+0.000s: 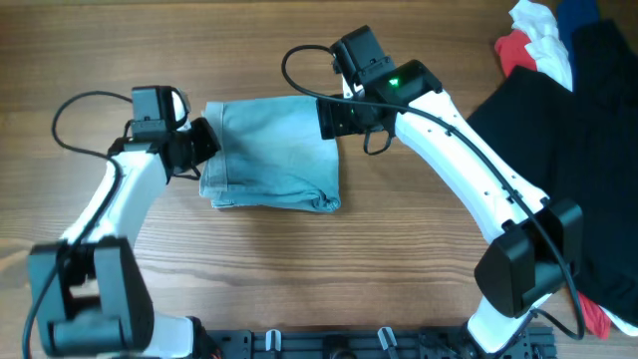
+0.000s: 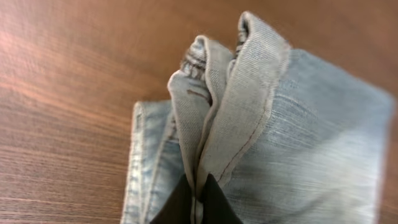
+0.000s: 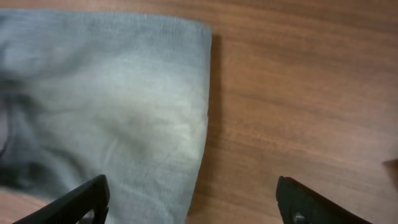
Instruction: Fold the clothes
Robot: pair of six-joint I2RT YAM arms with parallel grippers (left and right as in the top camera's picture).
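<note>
Left gripper (image 2: 196,198): pinched tight on the denim shorts (image 1: 274,150), at a hem
Right gripper (image 3: 191,198): jaws wide, holding nothing
Progress: shorts look folded over; probably another fold left

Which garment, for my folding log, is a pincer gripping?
The light blue denim shorts: the left pincer is shut on their edge. The black garment and red and white clothes lie apart, untouched.
</note>
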